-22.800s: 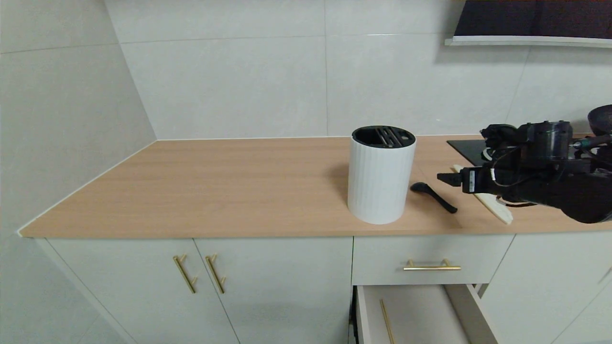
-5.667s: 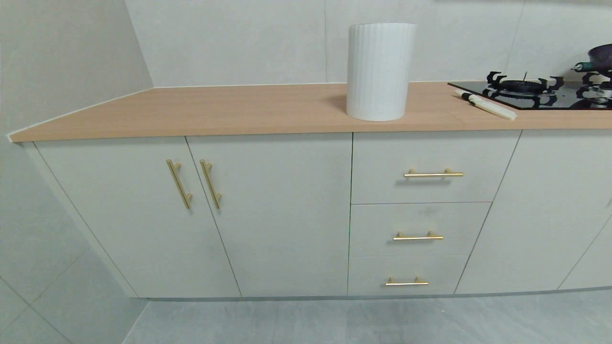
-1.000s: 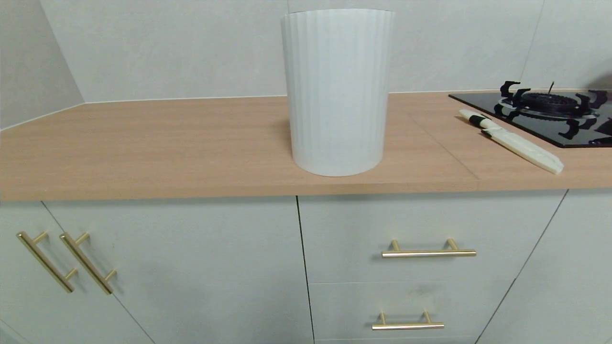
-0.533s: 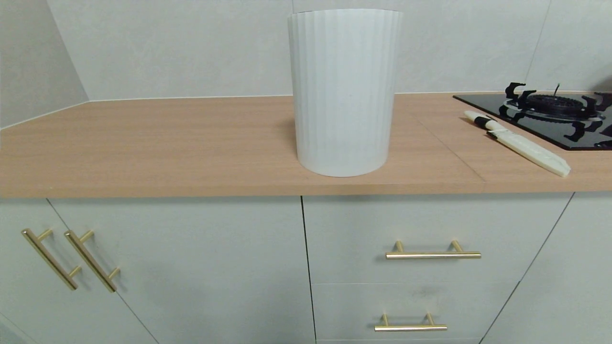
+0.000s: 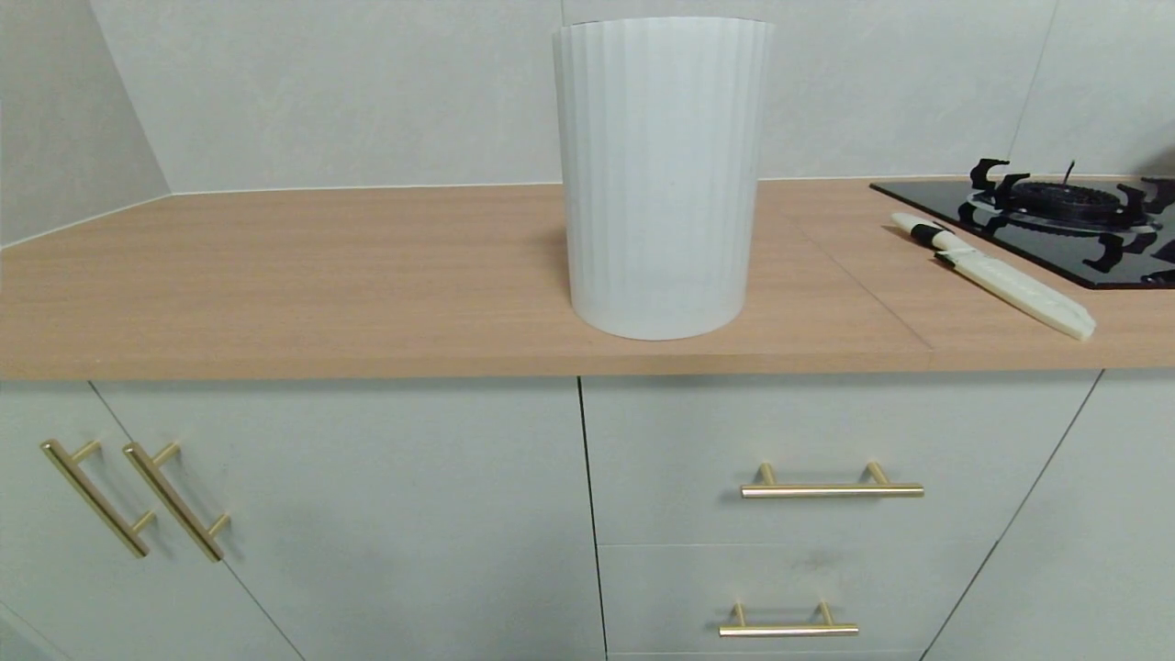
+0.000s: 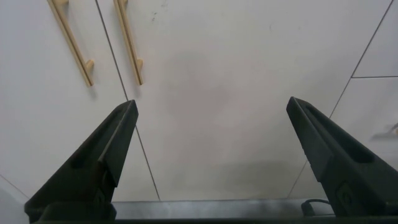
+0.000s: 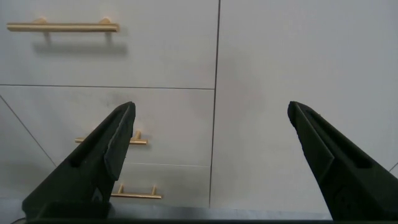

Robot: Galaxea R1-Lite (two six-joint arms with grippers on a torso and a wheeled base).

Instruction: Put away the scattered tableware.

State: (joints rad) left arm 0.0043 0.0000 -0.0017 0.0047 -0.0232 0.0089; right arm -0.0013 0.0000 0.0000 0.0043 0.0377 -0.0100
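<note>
Hands first: your right hand [image 7: 209, 107] is released, its two fingers spread wide with nothing between them, and it faces the closed drawer fronts, with a gold drawer handle [image 7: 62, 27] off to one side of it. Your left hand [image 6: 209, 104] is released and empty as well, and faces the cupboard doors with their pair of slanted gold handles [image 6: 127, 40].

What is left out is a cream knife [image 5: 996, 275]. It lies flat on the tabletop [image 5: 275, 275] on your right side, just beside the front corner of the black gas hob [image 5: 1056, 207] and well apart from the white ribbed holder [image 5: 656, 174], which stands upright near the middle. The knife's long axis runs on a diagonal: the end with the black band sits farther back and nearer the holder, while the other end points toward the front edge and out to your right.

Both hands look at cabinet fronts below the tabletop, so I judge that the knife lies above them, and the right arm is the nearer one. A grasp would close across that diagonal, not along it.

From the head view you get the lie of the knife and the holder, though the holder's opening is hidden at this angle. From the wrist views you get the spread of each hand.
</note>
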